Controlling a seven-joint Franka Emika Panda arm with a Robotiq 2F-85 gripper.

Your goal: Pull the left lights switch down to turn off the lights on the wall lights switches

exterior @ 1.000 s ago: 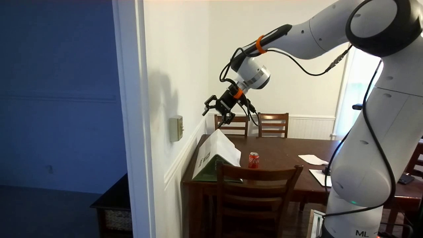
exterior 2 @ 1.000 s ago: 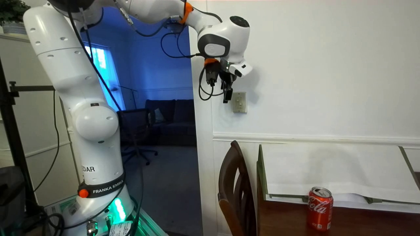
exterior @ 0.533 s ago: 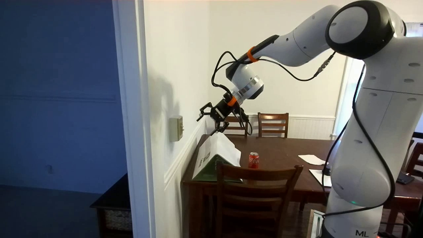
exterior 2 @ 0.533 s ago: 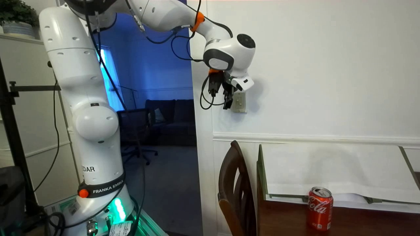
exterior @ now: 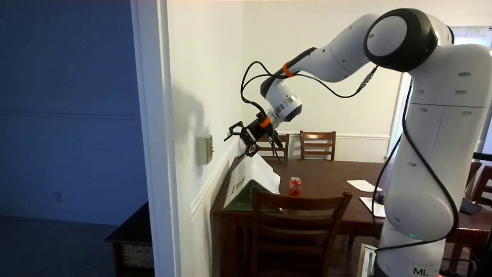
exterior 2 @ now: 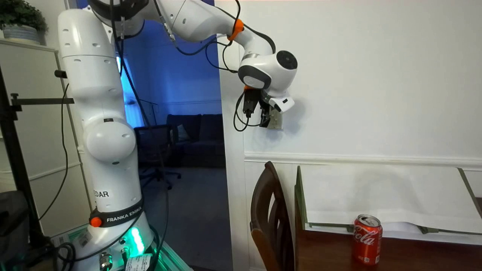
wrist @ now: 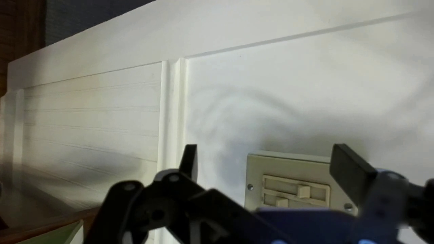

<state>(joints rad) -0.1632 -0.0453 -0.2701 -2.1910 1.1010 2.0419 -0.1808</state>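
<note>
Black jointed gripper, fingers spread, has come down toward the grey-beige rectangular wall plate near a corner of the brown wooden table; seemingly no contact, pull pending

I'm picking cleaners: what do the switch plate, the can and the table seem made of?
Switch plate: probably plastic, possibly painted metal; evenly beige, matte-looking.
Can: likely aluminium; glossy red side, shiny silver top.
Table: apparently wood or veneer; dark brown, with a soft sheen.
</note>
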